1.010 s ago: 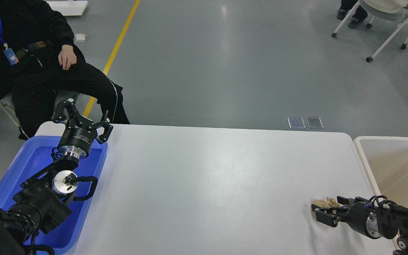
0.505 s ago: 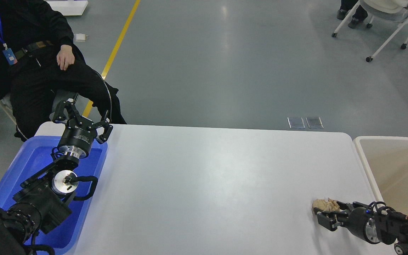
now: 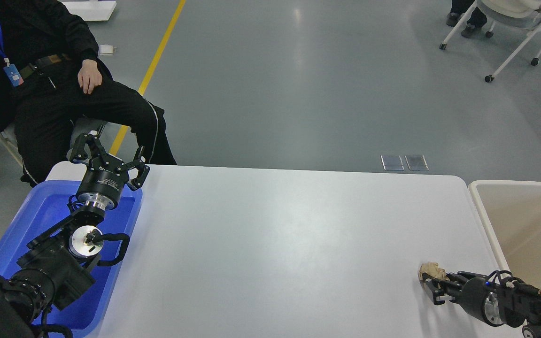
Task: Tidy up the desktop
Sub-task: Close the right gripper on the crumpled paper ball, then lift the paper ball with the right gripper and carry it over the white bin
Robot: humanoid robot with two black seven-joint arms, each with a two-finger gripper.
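The white desktop [image 3: 275, 244] fills the middle of the head view. A small crumpled beige paper wad [image 3: 432, 270] lies near its front right corner. My right gripper [image 3: 431, 287] comes in low from the right, and its fingers are closed in on the wad's near side, holding it. My left gripper [image 3: 107, 154] is open and empty, fingers spread. It is raised over the far end of the blue tray at the left.
A blue plastic tray [image 3: 26, 225] sits at the left edge under my left arm. A beige bin [image 3: 529, 220] stands just past the table's right edge. A seated person in black [image 3: 50, 98] is behind the far left corner. Wheeled chairs [image 3: 510, 28] stand far right.
My right gripper has drawn in on the paper wad and pulled back slightly right, and the wad moved with it. The left arm has not moved. The person shifted a leg.
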